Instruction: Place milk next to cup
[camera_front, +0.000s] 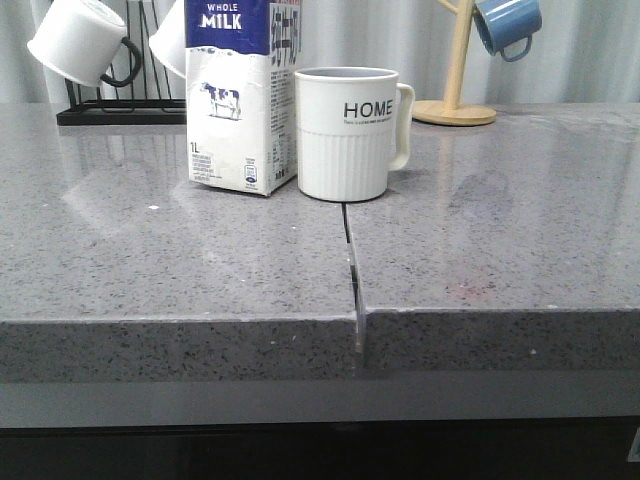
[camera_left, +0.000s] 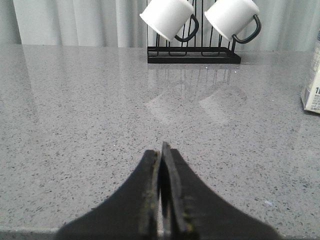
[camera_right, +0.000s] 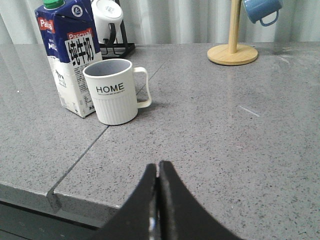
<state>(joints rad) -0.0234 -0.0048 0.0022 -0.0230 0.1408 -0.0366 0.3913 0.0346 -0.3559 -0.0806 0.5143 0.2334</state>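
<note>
Both arms sit back at the near edge of the desk (camera_front: 150, 260), clear of everything. Left fingers (camera_left: 161, 155) pressed together, holding nothing, over bare desk at the near left. Right fingers (camera_right: 158, 172) also pressed tight, empty, near edge right of the seam (camera_front: 352, 270) that runs front to back between the two slabs. Neither arm shows in the front view, so they look parked out of the way, probably to leave the result visible.

Mid-desk, toward the far edge: cup (camera_front: 348, 132) stands upright on the seam, partway along it, handle pointing to the right edge, "HOME" facing the near edge. Milk (camera_front: 243, 95) stands upright just left of it; the two look touching or almost, can't tell if there's a gap. Milk is turned a bit, one corner toward the near edge. Nobody holds it, it rests on its own base. In the right wrist view it sits just behind and beside the cup (camera_right: 114, 92), green cap on top.

Judgement: milk already beside cup, task looks done; the closed, pulled-back fingers fit a finished release.

Far edge: black rack (camera_front: 110, 105) at the far left with two white mugs (camera_front: 75, 40) hung on it, wooden stand (camera_front: 456, 90) at the far right with a blue mug (camera_front: 508, 25). Both well apart from the task pair, not involved.
</note>
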